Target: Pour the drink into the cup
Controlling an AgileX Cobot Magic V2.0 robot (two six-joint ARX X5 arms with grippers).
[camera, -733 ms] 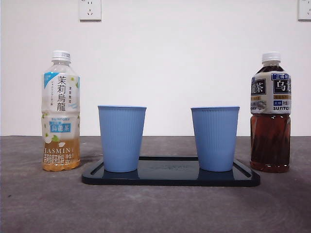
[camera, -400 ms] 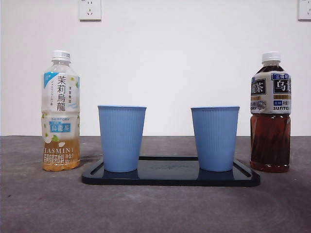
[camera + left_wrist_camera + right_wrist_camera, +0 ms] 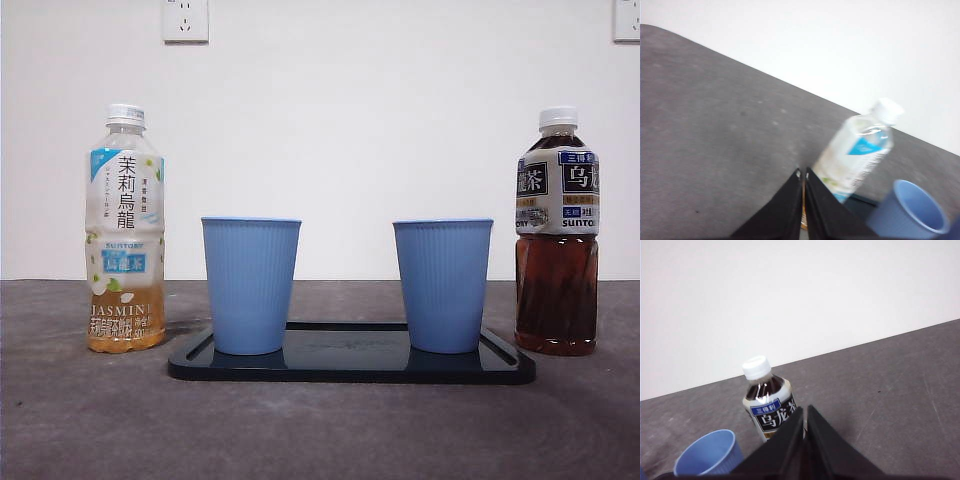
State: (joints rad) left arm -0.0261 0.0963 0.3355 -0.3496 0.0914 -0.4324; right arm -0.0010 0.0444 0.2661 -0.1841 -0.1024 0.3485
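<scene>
Nothing has moved across the three front pictures: pouring has not begun.

The jasmine tea bottle (image 3: 125,230) stands capped at the left of the frame, the dark oolong bottle (image 3: 557,232) capped at the right, both upright on the desk (image 3: 320,430). Between them the left cup (image 3: 250,285) and right cup (image 3: 442,285) stand on the black tray (image 3: 350,368). Left gripper (image 3: 803,175) and right gripper (image 3: 805,412) hover near their bottles, jaws together, holding nothing; a grasp and uncapping likely come first.

L end effector (image 3: 803,175) jaws closed; R end effector (image 3: 805,412) same, both raised.
</scene>
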